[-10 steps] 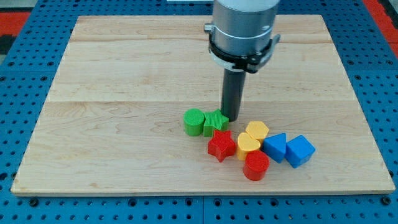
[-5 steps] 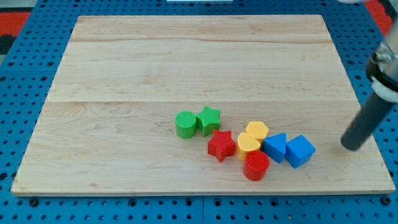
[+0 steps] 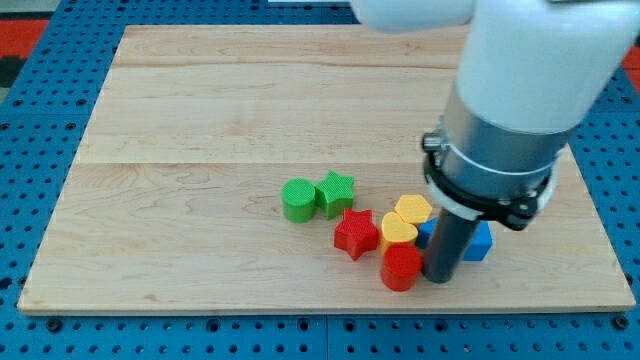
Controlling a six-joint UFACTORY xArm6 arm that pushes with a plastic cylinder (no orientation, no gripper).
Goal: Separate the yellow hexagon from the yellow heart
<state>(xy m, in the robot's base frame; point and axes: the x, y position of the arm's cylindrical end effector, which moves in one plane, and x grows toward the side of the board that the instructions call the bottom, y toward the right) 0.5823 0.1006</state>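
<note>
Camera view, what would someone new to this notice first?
The big pale arm filling the view's upper right, its dark rod coming down so my tip sits just right of the red cylinder. Next, the tight cluster there: yellow heart touching yellow hexagon, with the red star to their left.

Wooden board [image 3: 200,120] bearing a green cylinder [image 3: 297,199] touching a green star [image 3: 335,190]; red star [image 3: 355,233] at five o'clock of them; red cylinder [image 3: 401,267]; blue blocks [image 3: 480,243] partly hidden.
</note>
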